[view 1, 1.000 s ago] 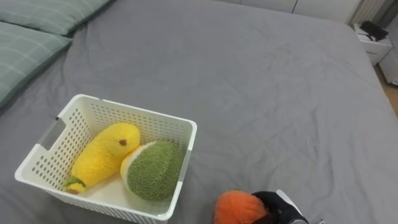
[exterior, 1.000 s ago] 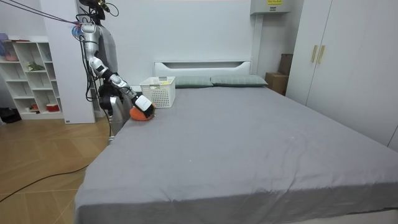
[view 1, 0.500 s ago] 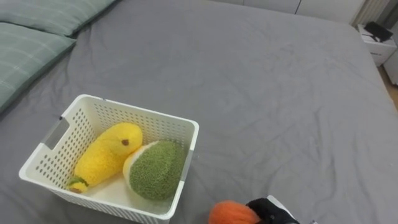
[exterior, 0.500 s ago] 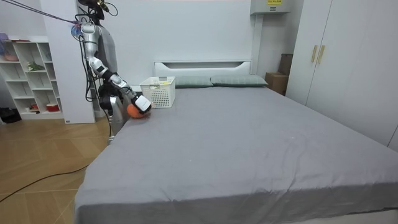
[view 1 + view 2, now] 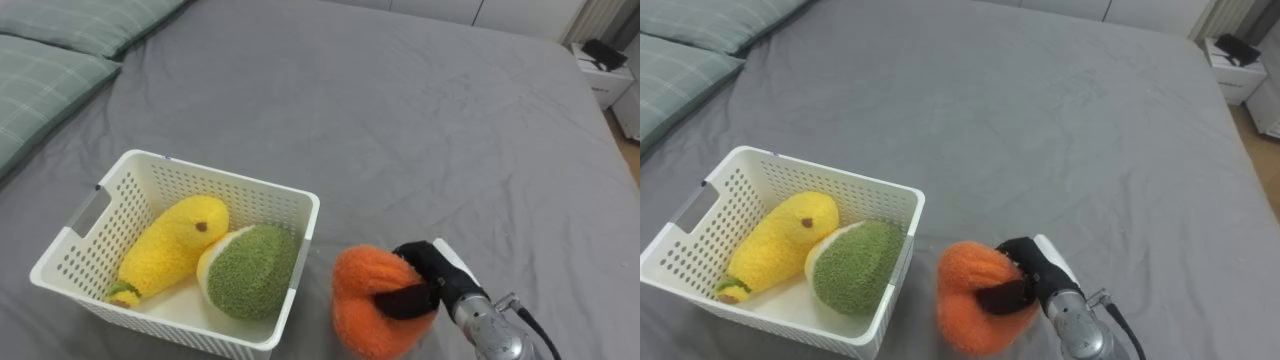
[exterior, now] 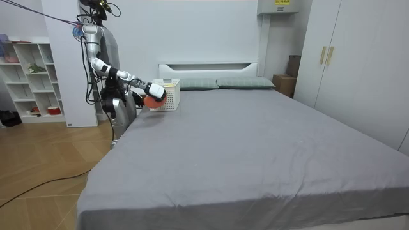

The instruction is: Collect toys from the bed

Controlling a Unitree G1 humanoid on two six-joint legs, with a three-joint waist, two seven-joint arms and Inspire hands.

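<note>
Although the bed (image 5: 420, 120) stretches wide, the move turns on the basket (image 5: 230, 186), placed just left of the orange toy (image 5: 362, 308); that toy is clasped in the curled fingers of the right hand (image 5: 432, 272) and is seemingly held clear of the bed.

We're in a home bedroom here: a wide bed (image 6: 255, 153) under a grey sheet, green pillows (image 6: 243, 82) against a white headboard (image 6: 208, 66), tall white wardrobes (image 6: 358, 64) along the room view's right, a white cubby shelf (image 6: 29, 76) on its left, wood flooring (image 6: 45, 172) underfoot.
</note>
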